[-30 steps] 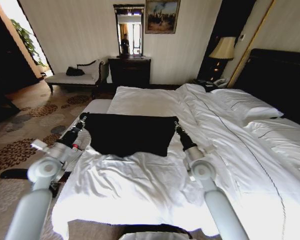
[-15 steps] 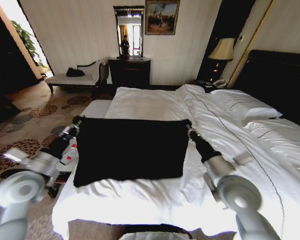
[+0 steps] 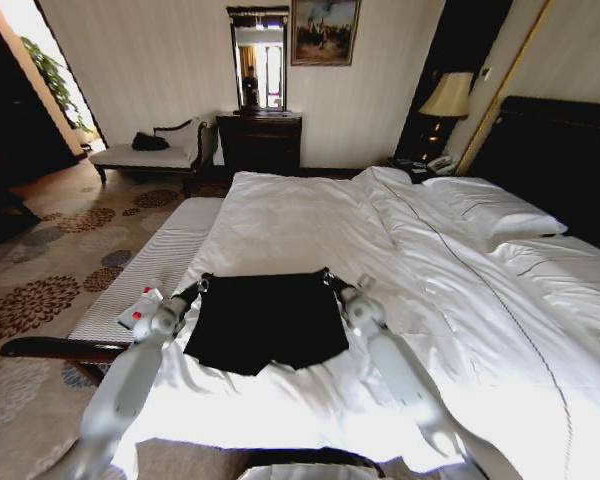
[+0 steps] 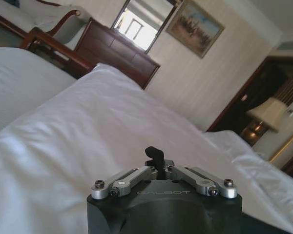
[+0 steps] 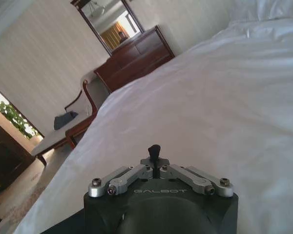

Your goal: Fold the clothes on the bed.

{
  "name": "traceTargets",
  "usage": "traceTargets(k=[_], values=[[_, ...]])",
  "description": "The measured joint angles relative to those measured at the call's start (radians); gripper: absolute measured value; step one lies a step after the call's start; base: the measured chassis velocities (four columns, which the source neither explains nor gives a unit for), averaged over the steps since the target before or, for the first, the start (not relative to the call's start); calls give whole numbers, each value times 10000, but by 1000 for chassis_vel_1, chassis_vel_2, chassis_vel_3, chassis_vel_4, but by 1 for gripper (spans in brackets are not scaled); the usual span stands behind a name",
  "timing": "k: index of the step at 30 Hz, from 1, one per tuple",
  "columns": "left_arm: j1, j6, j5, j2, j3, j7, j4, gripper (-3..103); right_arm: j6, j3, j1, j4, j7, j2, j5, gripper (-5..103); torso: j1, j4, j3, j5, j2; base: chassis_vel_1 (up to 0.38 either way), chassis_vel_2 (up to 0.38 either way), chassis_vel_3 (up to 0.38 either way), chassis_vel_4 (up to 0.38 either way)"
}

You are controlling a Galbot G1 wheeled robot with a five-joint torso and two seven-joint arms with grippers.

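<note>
1. Head view: the black shirt (image 3: 265,320) lies on the white bed (image 3: 460,300), near its foot.
2. Left end effector (image 3: 202,284) and right end effector (image 3: 329,278) each sit clamped on a far corner of the shirt.
3. Gripping both corners likely keeps that edge taut for an even fold.

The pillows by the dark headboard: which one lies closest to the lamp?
The far pillow, the one nearest the wall. It sits just below the lamp, while the other pillow lies further along the headboard, closer to the camera.
</note>
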Motion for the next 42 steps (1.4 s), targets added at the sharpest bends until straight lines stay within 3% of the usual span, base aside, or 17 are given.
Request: traceTargets(k=[1, 4, 7, 17, 22, 30, 42], values=[[0, 0, 0, 0, 0, 0, 0, 2, 0, 0, 0, 0, 0, 0, 0, 1, 0, 0, 0, 0, 0, 0, 0, 0, 0], [-468, -546, -254, -65, 168, 783, 694, 2, 349, 0, 425, -618, -211, 183, -33, 1, -2, -2, -1, 0, 1, 0, 0, 0, 0], [-562, -708, -605, -74, 200, 1287, 926, 2, 513, 83, 537, -851, -287, 243, -5, 1, -4, 3, -2, -4, 3, 0, 0, 0, 0], [92, -864, -1704, 18, -198, 2910, 573, 2, 1197, 404, -325, 251, -322, 51, 535, 1, -5, -1, -4, -2, 5, 0, 0, 0, 0], [897, -882, -1617, 121, -635, 3920, 341, 2, 1296, 531, -1486, 1021, -323, -9, 544, 1, -9, 0, -5, -1, 5, 0, 0, 0, 0], [1933, -1090, -967, 318, -1133, 4104, -376, 2, 1301, 674, -2644, 1968, -298, -19, 324, 1, -8, 0, -5, -1, 5, 0, 0, 0, 0], [2890, -1235, -392, 340, -1515, 5759, -526, 2, 1729, 1051, -3570, 2377, -501, -29, -9, 1, -6, 1, -4, -1, 5, 0, 0, 0, 0]])
